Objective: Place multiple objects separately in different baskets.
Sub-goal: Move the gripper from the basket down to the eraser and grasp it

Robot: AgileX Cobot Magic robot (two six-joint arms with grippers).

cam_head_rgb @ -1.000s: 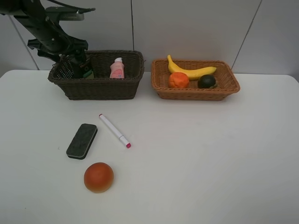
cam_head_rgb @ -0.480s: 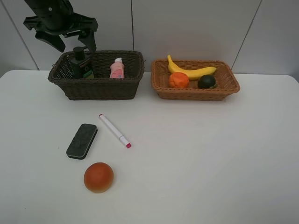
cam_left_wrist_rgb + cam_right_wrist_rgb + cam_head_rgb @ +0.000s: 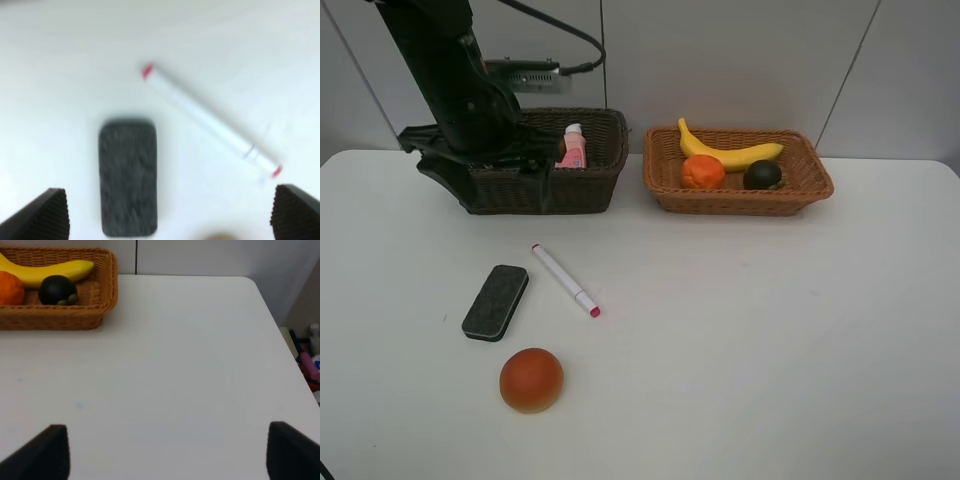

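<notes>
Left end effector (image 3: 172, 220) is spread wide and empty. Only its two ribbed black fingertips (image 3: 47, 215) show, at the corners of the blurred left wrist view, hanging above the flat black rectangular eraser (image 3: 128, 178) and the slim white marker (image 3: 210, 120). That close view shows pink at both ends of the marker. The high camera shows pink at both ends too.

From the high camera, the left arm (image 3: 460, 100) stands in front of the left half of the deep dark brown wicker basket (image 3: 582, 188) and hides what lies there. A pink bottle (image 3: 571, 147) stands upright inside, to the arm's 3 o'clock.

On the white tabletop (image 3: 770, 330), the eraser's long axis runs from 1 to 7 o'clock. The marker lies just beside it, apart, on a line from about 10 to 4 o'clock. A red-orange ball fruit (image 3: 531, 380) sits at the eraser's 5 o'clock, near it.

Right end effector (image 3: 169, 452) is also open and holds nothing. It is out of the high camera's sight. Its wrist view shows bare tabletop and the shallow light orange-tan wicker basket (image 3: 60, 317).

That basket holds a curved yellow banana (image 3: 730, 153) lying roughly from 9 to 3 o'clock along the far wall. In front of the banana sit a bumpy orange tangerine (image 3: 702, 172) and a dark green round fruit (image 3: 762, 175).
</notes>
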